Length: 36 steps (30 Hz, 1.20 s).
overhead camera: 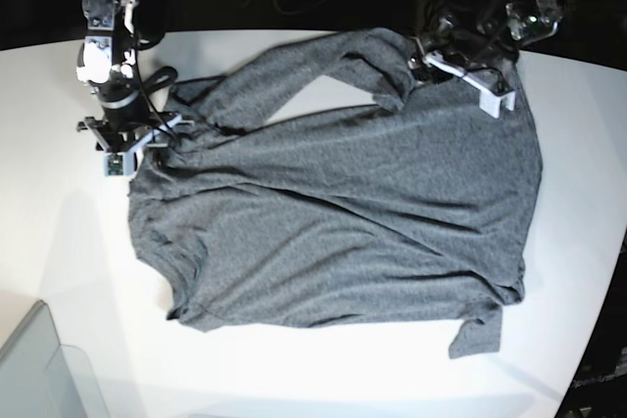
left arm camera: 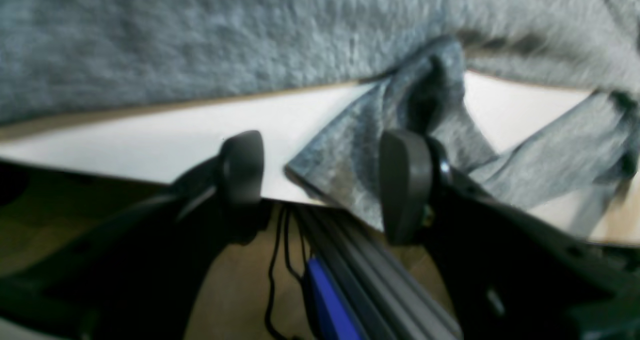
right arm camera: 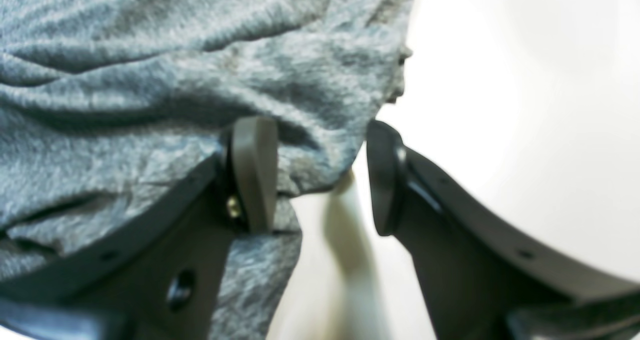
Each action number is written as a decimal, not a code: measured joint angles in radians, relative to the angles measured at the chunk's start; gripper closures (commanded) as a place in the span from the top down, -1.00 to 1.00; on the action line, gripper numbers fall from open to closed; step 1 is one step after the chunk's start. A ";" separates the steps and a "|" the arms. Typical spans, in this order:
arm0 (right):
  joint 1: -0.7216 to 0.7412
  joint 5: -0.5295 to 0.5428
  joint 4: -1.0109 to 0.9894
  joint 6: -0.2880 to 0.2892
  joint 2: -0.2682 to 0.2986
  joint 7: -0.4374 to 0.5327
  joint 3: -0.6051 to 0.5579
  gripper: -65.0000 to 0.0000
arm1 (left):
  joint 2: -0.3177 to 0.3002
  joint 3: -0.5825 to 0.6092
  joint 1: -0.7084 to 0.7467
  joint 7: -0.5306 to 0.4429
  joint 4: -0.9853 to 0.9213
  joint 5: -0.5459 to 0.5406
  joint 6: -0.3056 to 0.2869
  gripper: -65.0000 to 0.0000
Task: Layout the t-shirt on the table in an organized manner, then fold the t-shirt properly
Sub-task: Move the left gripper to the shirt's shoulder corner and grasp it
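The dark heather-grey t-shirt (overhead camera: 343, 203) lies spread on the white table (overhead camera: 59, 242), with one sleeve folded over near the far edge and some wrinkles. My left gripper (left arm camera: 324, 177) is open at the table's far edge. A loose fold of the shirt (left arm camera: 350, 154) lies between its fingers, close to the right one. In the base view the left gripper (overhead camera: 423, 54) is at the shirt's far right corner. My right gripper (right arm camera: 318, 175) is open over the edge of the shirt (right arm camera: 175, 79), one finger on the cloth, the other over bare table. In the base view it (overhead camera: 168, 136) is at the shirt's far left corner.
A translucent grey bin corner (overhead camera: 39, 369) is at the near left. Below the table's far edge, the left wrist view shows a metal rail with a blue part (left arm camera: 330, 300) and cables (left arm camera: 275, 270). The table's curved edge runs along the right.
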 measured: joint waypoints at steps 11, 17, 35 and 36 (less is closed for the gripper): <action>0.000 0.000 0.000 0.000 0.000 -0.002 0.001 -0.10 | -0.036 0.094 -0.008 -0.132 -0.079 -0.050 -0.008 0.02; 0.000 0.000 0.000 0.000 0.000 -0.001 0.001 -0.10 | -0.058 0.088 -0.011 -0.182 -0.126 -0.058 -0.021 -0.83; 0.001 0.000 0.000 0.000 -0.002 -0.002 0.002 -0.10 | -0.109 0.051 0.003 -0.207 0.121 -0.014 0.004 -1.00; 0.000 0.000 0.000 0.000 -0.002 0.000 0.002 -0.10 | -0.117 0.051 0.008 -0.202 0.120 -0.013 0.005 -1.00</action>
